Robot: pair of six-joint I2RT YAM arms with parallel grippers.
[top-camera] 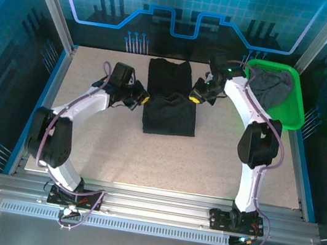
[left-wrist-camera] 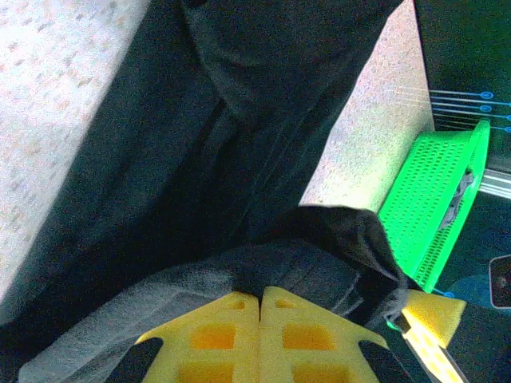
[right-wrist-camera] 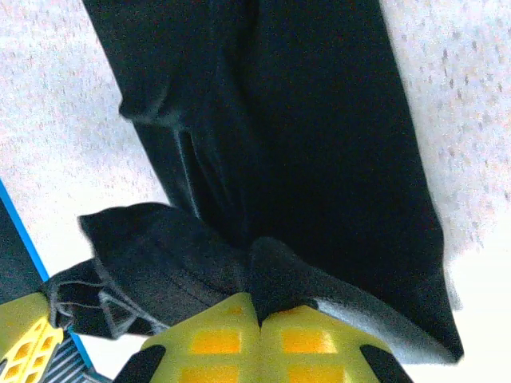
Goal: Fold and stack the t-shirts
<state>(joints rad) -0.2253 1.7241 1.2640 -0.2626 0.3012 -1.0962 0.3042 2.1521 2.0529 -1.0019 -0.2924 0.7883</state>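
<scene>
The black t-shirt [top-camera: 170, 118] lies as a long narrow strip down the middle of the table. My left gripper [top-camera: 143, 99] is shut on its left edge and my right gripper [top-camera: 196, 98] is shut on its right edge, both about halfway along. In the left wrist view the yellow fingers [left-wrist-camera: 239, 319] pinch a raised fold of black cloth [left-wrist-camera: 207, 159]. The right wrist view has the same: fingers [right-wrist-camera: 295, 327] closed on a bunched fold of the shirt [right-wrist-camera: 319, 120]. The dark grey t-shirt [top-camera: 273, 89] lies crumpled in the green basket [top-camera: 296, 112].
The green mesh basket [left-wrist-camera: 423, 199] stands at the table's far right corner, close behind my right arm. Bare speckled tabletop [top-camera: 219, 162] stretches in front of the shirt and to both sides. Metal frame posts and blue walls ring the table.
</scene>
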